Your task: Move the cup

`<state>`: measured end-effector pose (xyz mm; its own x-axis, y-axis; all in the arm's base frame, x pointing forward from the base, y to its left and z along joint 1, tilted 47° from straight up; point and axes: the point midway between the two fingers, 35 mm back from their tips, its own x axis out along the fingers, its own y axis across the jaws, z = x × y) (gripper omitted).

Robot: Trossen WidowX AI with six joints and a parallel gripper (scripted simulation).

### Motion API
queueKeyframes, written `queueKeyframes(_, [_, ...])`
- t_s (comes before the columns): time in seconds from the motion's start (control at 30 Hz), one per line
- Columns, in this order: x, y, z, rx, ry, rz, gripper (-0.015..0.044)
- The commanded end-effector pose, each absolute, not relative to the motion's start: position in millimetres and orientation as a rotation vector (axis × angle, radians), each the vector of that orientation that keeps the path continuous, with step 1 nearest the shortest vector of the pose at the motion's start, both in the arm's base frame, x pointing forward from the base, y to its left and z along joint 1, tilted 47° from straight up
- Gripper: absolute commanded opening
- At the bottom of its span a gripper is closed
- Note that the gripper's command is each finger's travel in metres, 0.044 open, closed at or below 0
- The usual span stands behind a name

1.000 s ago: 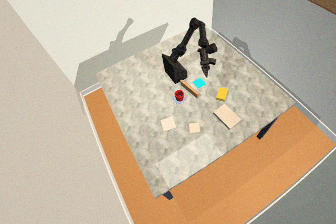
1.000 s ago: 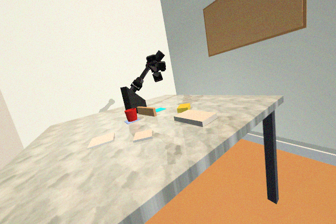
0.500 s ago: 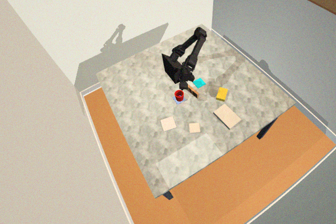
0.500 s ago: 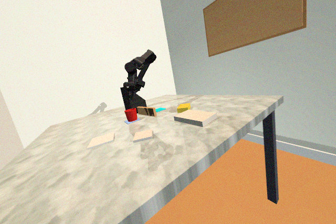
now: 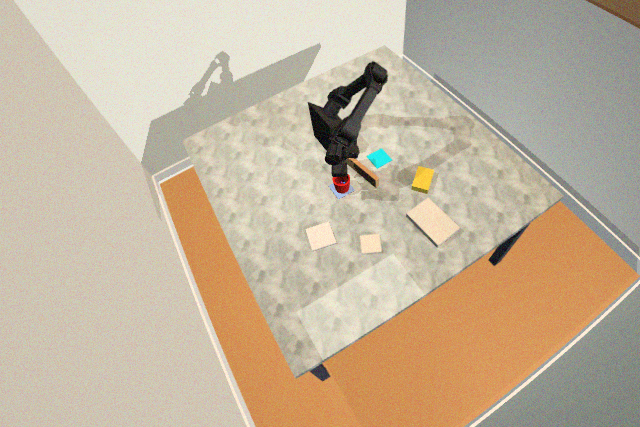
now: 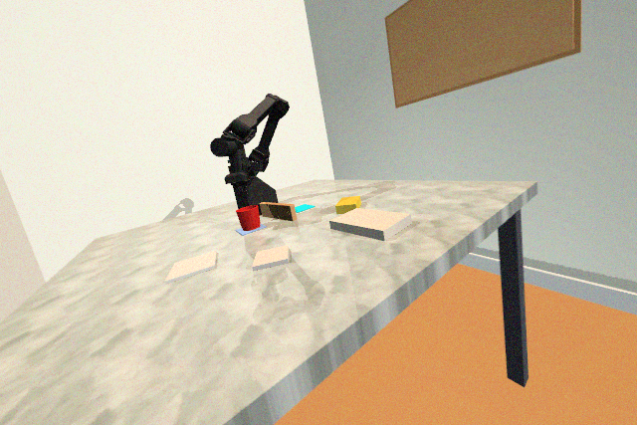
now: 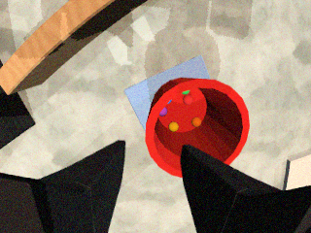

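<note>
One red cup (image 7: 197, 127) stands upright on a pale blue pad (image 7: 151, 93) on the marble table (image 5: 258, 189); coloured marbles (image 7: 174, 126) lie in its bottom. The gripper (image 7: 152, 162) hangs just above the cup's near rim, fingers partly spread and gripping nothing — one tip overlaps the rim in the wrist view, the other stands off to the side; whether either touches the cup I cannot tell. Just beyond lies a wooden block (image 5: 362, 172); past it, a cyan pad (image 5: 379, 157) — well apart from the cup.
</note>
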<state>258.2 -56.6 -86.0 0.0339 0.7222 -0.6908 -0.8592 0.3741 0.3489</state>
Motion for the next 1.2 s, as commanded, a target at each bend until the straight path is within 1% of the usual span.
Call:
queueKeyframes(0.0, [259, -52, -90, -0.177, 0.927, 1.23, 0.0148])
queueKeyframes(1.17, [261, -10, -128, -0.174, 0.924, 1.232, 0.0148])
